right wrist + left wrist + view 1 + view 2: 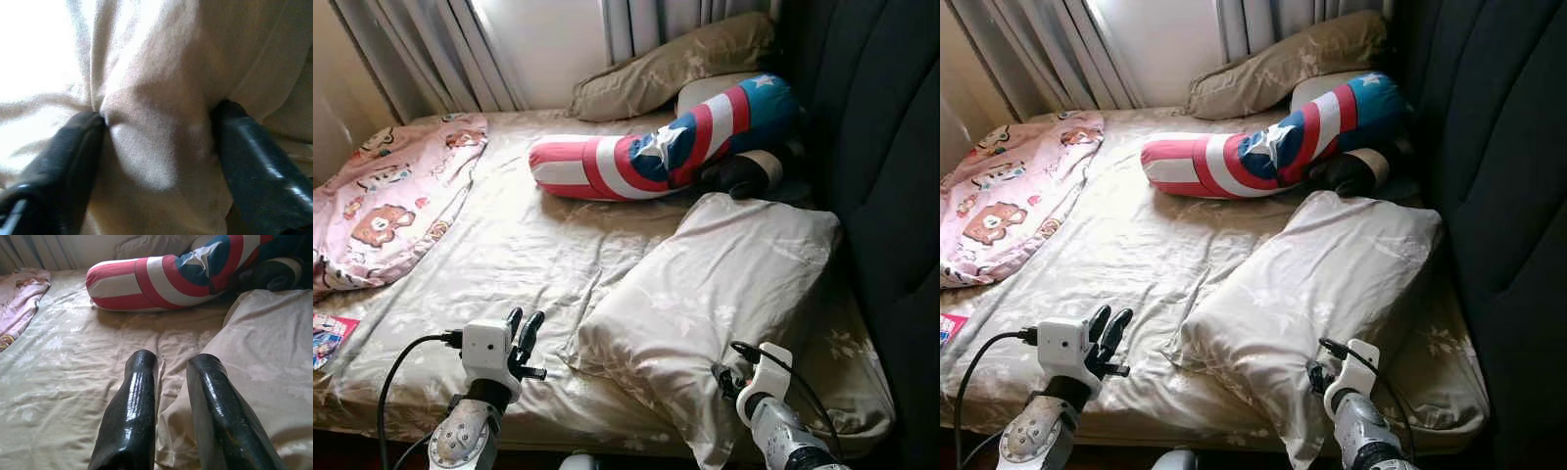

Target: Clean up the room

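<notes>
While the right gripper (156,142) pressed into the near corner of the beige pillow (724,284), its two black fingers (63,161) stood on either side of a bunched fold of the pillowcase, clenched on that cloth at the near right of the bed (509,245). To the left, the left gripper (524,338) hovered above the sheet just beside the pillow's near left corner, its jaws slightly parted and holding nothing. Farther back, a pink cartoon blanket (386,201) lay rumpled on the left side of the mattress. Beyond the beige pillow, a red, white and blue bolster (666,142) stretched across the bed, with an olive pillow (671,64) behind it near the curtains (431,49).
</notes>
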Controlling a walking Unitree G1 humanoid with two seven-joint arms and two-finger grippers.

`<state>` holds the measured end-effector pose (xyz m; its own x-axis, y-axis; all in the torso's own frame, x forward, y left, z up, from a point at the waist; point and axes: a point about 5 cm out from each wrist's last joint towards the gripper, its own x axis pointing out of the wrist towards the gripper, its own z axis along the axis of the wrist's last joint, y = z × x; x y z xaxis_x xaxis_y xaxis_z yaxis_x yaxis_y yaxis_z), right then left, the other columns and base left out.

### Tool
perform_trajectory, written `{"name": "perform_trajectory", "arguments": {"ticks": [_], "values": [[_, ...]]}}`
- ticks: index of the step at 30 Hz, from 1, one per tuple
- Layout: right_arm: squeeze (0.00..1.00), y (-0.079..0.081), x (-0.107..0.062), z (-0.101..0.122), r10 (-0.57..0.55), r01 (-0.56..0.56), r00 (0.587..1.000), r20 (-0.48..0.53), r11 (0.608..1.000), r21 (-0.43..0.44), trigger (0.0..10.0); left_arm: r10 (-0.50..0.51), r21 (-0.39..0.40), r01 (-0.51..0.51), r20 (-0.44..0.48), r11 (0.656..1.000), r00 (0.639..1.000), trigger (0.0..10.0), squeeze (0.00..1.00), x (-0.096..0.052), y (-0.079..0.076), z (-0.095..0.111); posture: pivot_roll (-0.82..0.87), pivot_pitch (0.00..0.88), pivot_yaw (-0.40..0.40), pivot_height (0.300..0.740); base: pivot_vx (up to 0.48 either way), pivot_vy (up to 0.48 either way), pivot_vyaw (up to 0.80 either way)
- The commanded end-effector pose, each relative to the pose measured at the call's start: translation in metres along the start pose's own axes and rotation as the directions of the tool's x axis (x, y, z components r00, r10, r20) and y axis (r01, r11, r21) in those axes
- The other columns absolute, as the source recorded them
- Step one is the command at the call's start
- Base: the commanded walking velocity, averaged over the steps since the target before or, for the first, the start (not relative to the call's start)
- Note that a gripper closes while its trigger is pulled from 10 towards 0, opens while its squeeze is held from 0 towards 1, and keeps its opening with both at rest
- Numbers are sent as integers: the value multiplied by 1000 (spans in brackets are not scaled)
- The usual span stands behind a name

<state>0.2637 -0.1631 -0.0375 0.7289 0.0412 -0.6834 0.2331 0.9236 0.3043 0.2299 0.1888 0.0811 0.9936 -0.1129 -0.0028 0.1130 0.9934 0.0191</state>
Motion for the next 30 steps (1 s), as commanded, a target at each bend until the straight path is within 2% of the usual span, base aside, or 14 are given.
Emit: {"name": "perform_trajectory", "arguments": {"ticks": [1, 13, 30], "values": [[0, 9, 0, -12, 30, -30, 998, -53, 1000, 7, 0, 3, 11, -3, -7, 1000, 1000, 10000, 0, -2, 2, 2, 129, 92, 115, 662, 0, 0, 0], [0, 8, -3, -30, 40, -40, 994, -100, 999, 5, 0, 9, 18, -8, -46, 1000, 999, 10000, 0, -15, 3, 1, 149, 121, 125, 662, 0, 0, 0], [0, 6, -3, -27, 26, -25, 996, -84, 1000, 14, 0, 1, 15, 0, -66, 1000, 998, 10000, 0, -20, 0, 3, 158, 129, 129, 662, 0, 0, 0]]}}
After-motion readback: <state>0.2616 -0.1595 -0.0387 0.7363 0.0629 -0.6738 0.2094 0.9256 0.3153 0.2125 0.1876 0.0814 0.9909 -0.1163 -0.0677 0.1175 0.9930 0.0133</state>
